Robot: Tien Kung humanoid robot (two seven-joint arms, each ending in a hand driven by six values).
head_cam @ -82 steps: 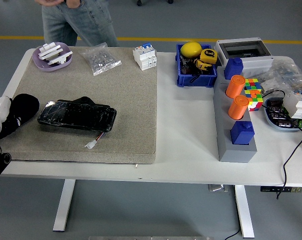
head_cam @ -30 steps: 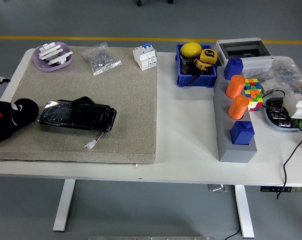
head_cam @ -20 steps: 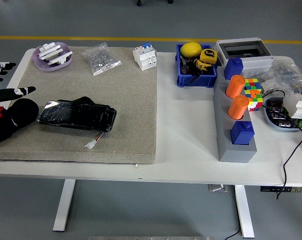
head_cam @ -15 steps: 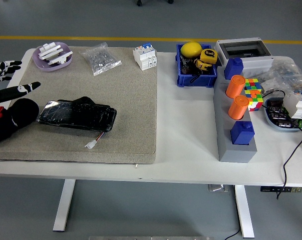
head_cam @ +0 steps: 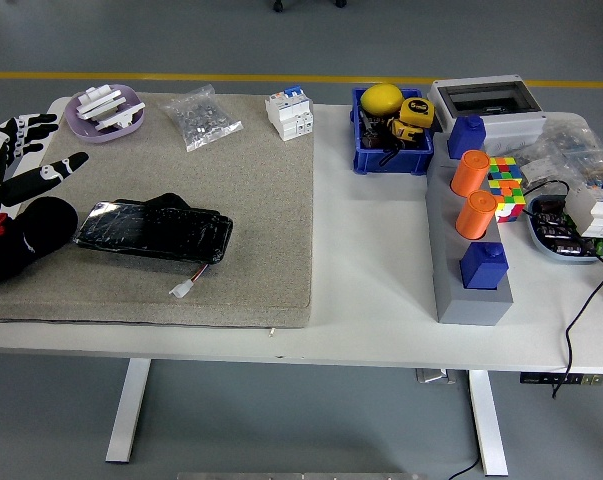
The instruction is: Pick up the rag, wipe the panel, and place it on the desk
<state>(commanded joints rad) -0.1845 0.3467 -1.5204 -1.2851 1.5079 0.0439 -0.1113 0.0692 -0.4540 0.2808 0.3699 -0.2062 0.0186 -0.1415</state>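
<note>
The black rag (head_cam: 31,238) lies bunched on the grey mat (head_cam: 261,200), just left of the panel and touching its left end. The panel (head_cam: 153,231) is a flat, glossy black slab lying on the mat, with a small white connector (head_cam: 181,290) on wires at its front. My left hand (head_cam: 23,160) hovers at the picture's left edge, just above and behind the rag. Its white-and-black fingers (head_cam: 59,169) are spread and hold nothing. The right arm does not show.
At the back of the mat sit a purple dish (head_cam: 106,112) of white parts, a bag of screws (head_cam: 201,117) and a white breaker (head_cam: 289,112). To the right stand a blue bin (head_cam: 391,130), a grey block (head_cam: 466,265) with orange cylinders, and a colour cube (head_cam: 505,185).
My left hand has let go of the rag, risen from the left edge and spread its fingers. The rag stays on the mat. The person at the far side has left.
</note>
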